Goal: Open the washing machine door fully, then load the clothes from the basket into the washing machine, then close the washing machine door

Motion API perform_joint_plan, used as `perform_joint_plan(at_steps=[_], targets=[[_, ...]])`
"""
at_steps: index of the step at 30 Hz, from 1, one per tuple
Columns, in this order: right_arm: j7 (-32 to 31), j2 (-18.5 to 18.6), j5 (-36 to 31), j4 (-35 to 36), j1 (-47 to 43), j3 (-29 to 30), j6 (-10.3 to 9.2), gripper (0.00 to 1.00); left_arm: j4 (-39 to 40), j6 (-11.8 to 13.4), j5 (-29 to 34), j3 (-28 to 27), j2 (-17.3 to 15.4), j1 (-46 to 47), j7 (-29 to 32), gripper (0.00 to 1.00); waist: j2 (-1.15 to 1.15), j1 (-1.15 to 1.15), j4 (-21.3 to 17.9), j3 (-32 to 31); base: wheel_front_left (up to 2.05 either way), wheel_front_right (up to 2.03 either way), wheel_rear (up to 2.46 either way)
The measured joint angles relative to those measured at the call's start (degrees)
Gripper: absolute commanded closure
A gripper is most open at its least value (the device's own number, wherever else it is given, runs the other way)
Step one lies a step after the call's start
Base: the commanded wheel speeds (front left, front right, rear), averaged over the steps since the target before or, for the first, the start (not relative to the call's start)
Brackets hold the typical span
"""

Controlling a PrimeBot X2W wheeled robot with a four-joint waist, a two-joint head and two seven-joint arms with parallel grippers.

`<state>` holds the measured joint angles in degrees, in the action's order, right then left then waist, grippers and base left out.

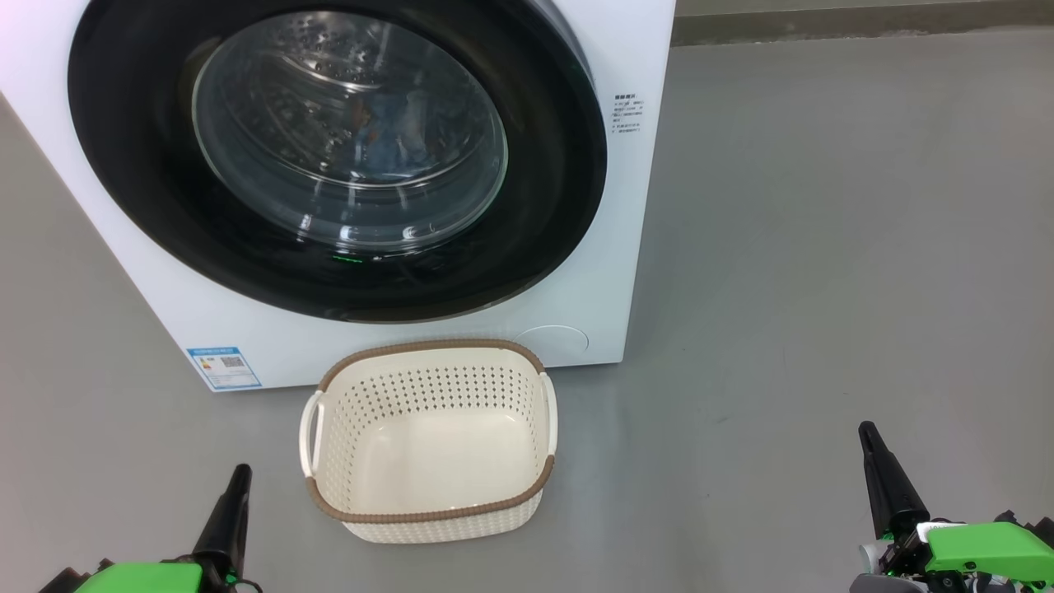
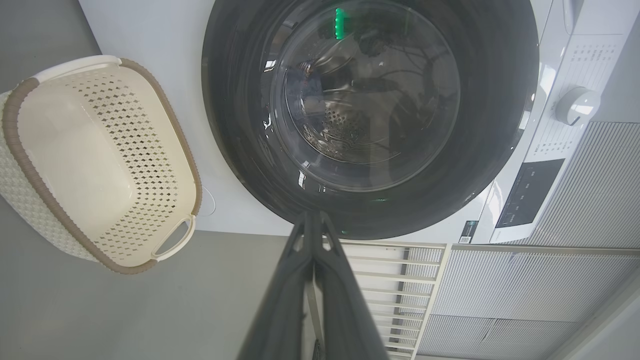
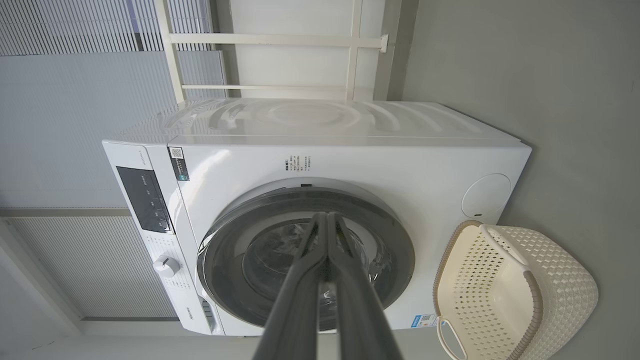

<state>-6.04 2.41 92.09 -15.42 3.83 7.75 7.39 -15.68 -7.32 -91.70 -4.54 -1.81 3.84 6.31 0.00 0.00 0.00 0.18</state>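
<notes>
basket (image 1: pixel 428 387): perforated cream plastic, brown rim | washing machine door (image 1: pixel 350 140): glossy black ring, bulging glass, inside unclear | left gripper (image 1: pixel 240 471), right gripper (image 1: pixel 867 430): pressed together

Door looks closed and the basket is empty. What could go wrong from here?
1. The washing machine door looks shut, but the frames cannot show whether it latched; it might spring open.
2. The inside is unclear through the glass, so fabric may be pinched at the door's edge.
3. The basket stands close before the machine, ahead of the shut left gripper and right gripper; rolling forward could knock it.
</notes>
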Motion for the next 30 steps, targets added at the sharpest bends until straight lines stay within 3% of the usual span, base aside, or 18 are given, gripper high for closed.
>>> perform_joint_plan(at_steps=[30], targets=[[0.0,0.0,0.0,0.0,0.0,0.0,0.0,1.0,0.0,0.0,0.0,0.0,0.0,0.0,0.0,1.0,0.0,0.0,0.0,0.0,0.0,0.0,0.0]])
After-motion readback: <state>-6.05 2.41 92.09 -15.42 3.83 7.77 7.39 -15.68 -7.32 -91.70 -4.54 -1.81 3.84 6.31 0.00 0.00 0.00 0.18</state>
